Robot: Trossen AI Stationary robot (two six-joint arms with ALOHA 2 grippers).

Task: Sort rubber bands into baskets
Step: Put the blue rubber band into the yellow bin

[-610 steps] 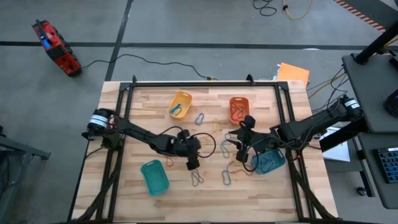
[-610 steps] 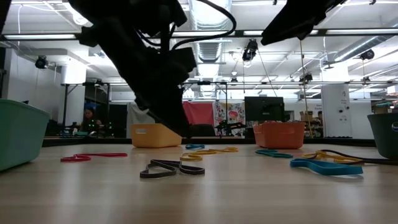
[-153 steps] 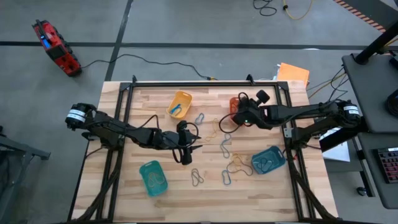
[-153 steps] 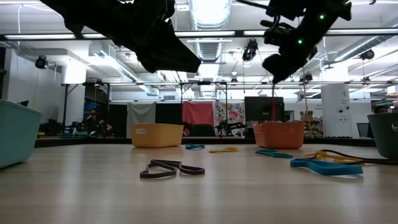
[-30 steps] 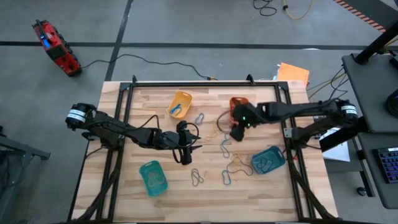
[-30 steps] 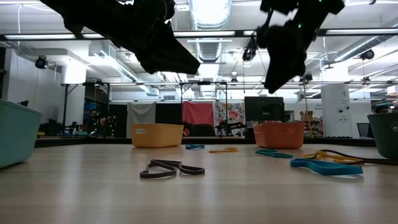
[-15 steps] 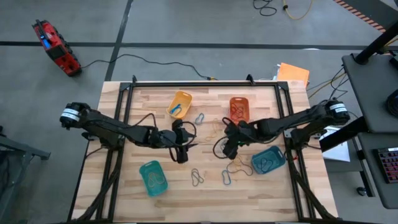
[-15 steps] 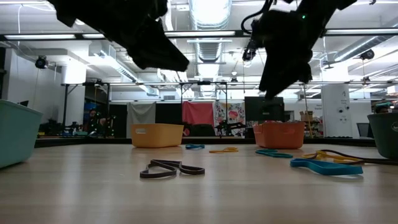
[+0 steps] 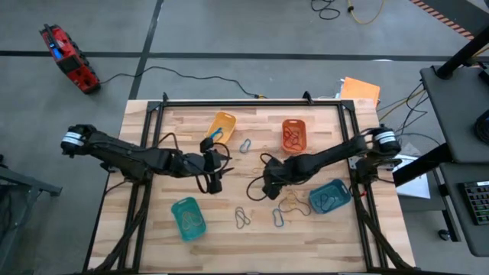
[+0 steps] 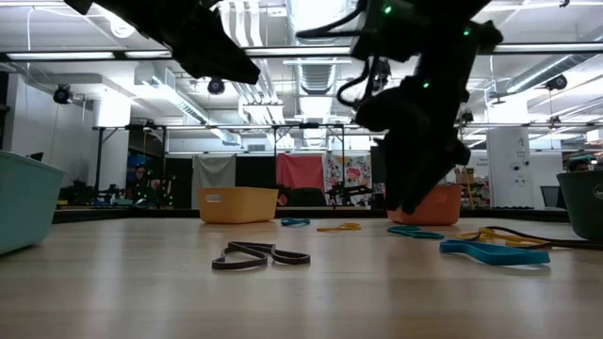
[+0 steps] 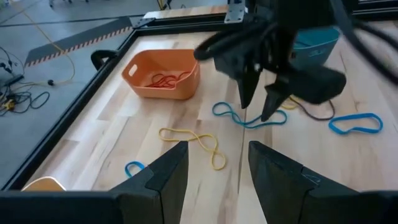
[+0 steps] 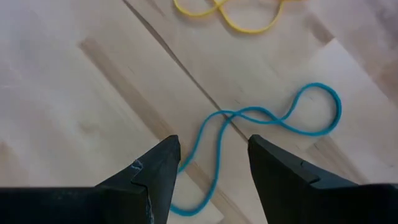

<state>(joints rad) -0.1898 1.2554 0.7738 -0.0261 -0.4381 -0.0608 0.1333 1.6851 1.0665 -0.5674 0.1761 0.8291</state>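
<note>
Four baskets sit on the wooden table (image 9: 176,130): the yellow basket (image 9: 222,124) at about 11 o'clock from the table's middle, the orange basket (image 9: 294,134) at 1 o'clock, the teal-green basket (image 9: 188,217) at 8 o'clock and the blue-teal basket (image 9: 329,196) at 4 o'clock. The right gripper (image 12: 211,168) hangs low near the middle with its fingers parted and nothing between them, directly above a blue rubber band (image 12: 273,121). In the high view that twisted loop's long axis cannot be made out under the arm; beside it a yellow rubber band (image 11: 196,142) lies toward 12 o'clock. The left gripper (image 11: 214,171), also spread and empty, waits at 9 o'clock of the middle, pointing toward the right one. More loose bands (image 9: 242,218) lie toward 6 o'clock.
</note>
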